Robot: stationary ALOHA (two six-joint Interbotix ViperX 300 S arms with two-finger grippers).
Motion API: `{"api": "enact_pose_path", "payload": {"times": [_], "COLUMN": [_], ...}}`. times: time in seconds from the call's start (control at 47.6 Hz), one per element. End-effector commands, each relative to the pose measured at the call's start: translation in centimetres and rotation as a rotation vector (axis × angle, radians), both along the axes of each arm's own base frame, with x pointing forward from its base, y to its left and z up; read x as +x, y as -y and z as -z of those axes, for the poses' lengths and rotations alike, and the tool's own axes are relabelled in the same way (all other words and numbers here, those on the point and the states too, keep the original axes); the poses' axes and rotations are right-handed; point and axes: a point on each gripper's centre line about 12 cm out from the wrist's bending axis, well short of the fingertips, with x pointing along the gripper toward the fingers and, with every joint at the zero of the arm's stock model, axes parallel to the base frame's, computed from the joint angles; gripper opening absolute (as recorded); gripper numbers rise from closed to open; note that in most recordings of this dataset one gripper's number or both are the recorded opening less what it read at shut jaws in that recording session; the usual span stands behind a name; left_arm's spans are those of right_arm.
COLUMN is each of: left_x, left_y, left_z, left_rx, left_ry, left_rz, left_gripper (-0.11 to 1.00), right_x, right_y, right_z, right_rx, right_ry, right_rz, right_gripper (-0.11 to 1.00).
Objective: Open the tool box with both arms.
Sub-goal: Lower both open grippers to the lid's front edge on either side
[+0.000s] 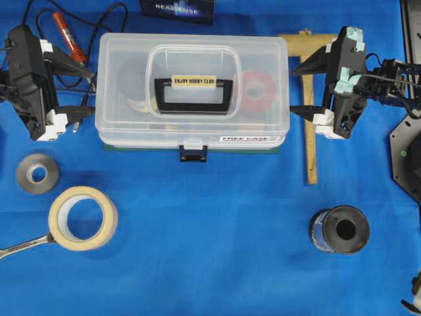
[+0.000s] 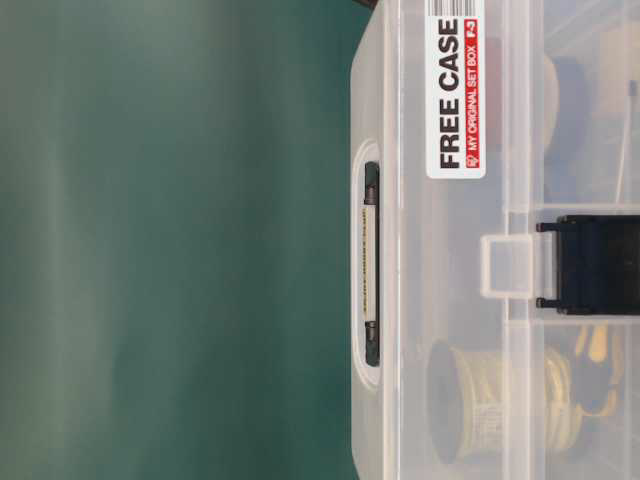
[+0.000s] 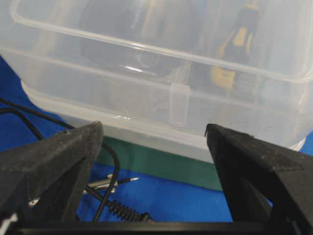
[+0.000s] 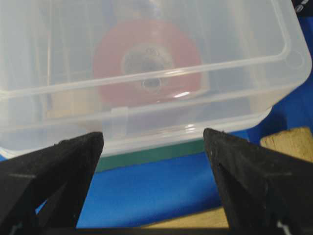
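Probe leads (image 1: 72,39) lie btwn left gripper (image 1: 84,90) & tool box (image 1: 191,92), maybe touching

Clear, glossy, smooth plastic tool box (image 1: 191,85), black plastic handle (image 1: 194,95). Blue matt cloth table cover (image 1: 217,250). Bare wooden square (image 1: 309,105) at 3 o'clock of box. Shiny metal wrench (image 1: 23,247), cream paper tape roll (image 1: 82,217). Matt black, grainy-faced left gripper fingers (image 3: 58,156).

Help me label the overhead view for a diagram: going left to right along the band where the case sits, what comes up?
Left gripper with open jaws → tool box → its black handle → red spool inside the box → right gripper with open jaws.
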Motion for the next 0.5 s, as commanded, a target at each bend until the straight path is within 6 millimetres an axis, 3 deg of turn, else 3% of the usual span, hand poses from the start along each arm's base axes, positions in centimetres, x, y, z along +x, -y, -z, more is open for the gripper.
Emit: {"api": "enact_pose_path", "payload": {"times": [0.0,0.483], "left_x": [1.1,1.5], "left_y": [-0.2,-0.5], "left_z": [-2.0,-4.4], "left_rx": [0.014,0.04], "left_ry": [0.079,0.154], "left_rz": [-0.002,-0.004], "left_gripper": [0.92,0.92], "right_x": [1.5,1.5], "right_y": [0.0,0.3], "right_z": [-2.5,-5.4], "right_rx": [-0.015,-0.052], "right_ry": [0.083,0.166], "right_rz": [-0.012,-0.008], "right_gripper": [0.85,0.85]}}
